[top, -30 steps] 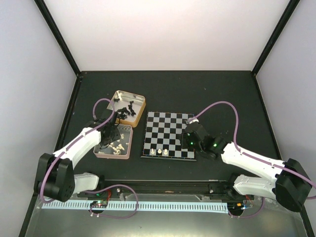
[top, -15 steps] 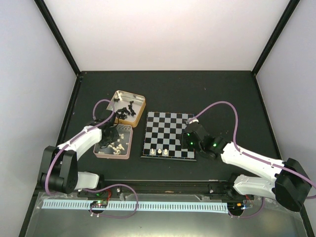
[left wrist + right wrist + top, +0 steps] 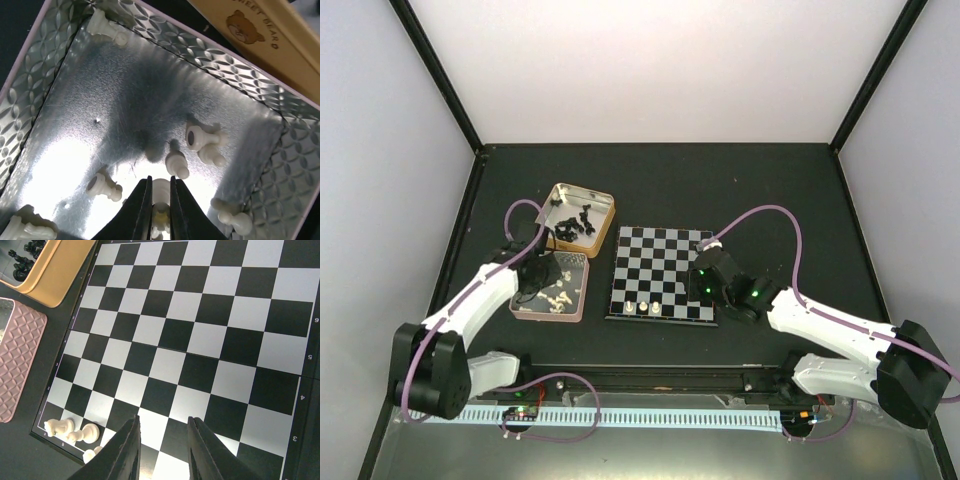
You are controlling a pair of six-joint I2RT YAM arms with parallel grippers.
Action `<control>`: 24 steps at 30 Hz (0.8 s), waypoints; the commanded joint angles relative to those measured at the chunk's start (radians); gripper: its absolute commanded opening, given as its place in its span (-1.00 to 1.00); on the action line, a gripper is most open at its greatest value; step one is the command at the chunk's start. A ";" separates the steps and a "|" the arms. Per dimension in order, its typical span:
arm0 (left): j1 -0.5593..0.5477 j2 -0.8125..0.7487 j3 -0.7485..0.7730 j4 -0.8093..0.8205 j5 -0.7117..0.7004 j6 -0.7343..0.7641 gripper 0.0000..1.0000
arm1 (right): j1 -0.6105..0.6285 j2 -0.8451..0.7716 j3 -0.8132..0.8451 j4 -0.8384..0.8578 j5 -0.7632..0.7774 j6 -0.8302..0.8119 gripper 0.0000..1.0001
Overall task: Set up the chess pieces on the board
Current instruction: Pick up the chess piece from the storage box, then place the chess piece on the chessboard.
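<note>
The left claw (image 3: 160, 186) is pinched almost closed on a small cream-white chess piece (image 3: 161, 192), low inside a pink tin (image 3: 35, 65) with a shiny, smooth metal floor and patterned walls. The piece seems to lie lengthwise in the gap, its long axis running back toward the wrist. The fingers hide too much to tell its kind. Loose white pieces (image 3: 202, 140) lie on their sides just ahead of the tips and off to either side. Beyond, a tan tin (image 3: 612, 205) holds black pieces (image 3: 575, 228). The right claw (image 3: 162, 422) hangs partly open, gripping nothing, over the board (image 3: 200, 340), a flat grid of pale grey and black squares. Three white pieces (image 3: 75, 432) sit at the corner to its left.
</note>
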 commanded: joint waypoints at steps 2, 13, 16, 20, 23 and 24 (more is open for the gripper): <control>-0.011 -0.053 0.027 -0.066 0.044 0.030 -0.83 | -0.002 -0.010 0.007 0.013 0.028 0.004 -0.47; -0.089 -0.016 0.032 -0.063 0.070 0.026 -0.77 | -0.003 0.000 0.006 0.020 0.020 0.006 -0.47; -0.139 -0.010 0.050 -0.055 0.091 0.021 -0.76 | -0.002 -0.001 0.006 0.018 0.021 0.006 -0.47; -0.229 0.001 0.102 -0.072 0.095 -0.001 -0.76 | -0.003 0.000 0.005 0.018 0.022 0.007 -0.47; -0.308 0.010 0.150 -0.088 0.085 -0.026 -0.76 | -0.003 0.000 0.004 0.018 0.023 0.009 -0.47; -0.330 0.014 0.161 -0.094 0.084 -0.034 -0.75 | -0.002 -0.001 0.004 0.017 0.024 0.009 -0.47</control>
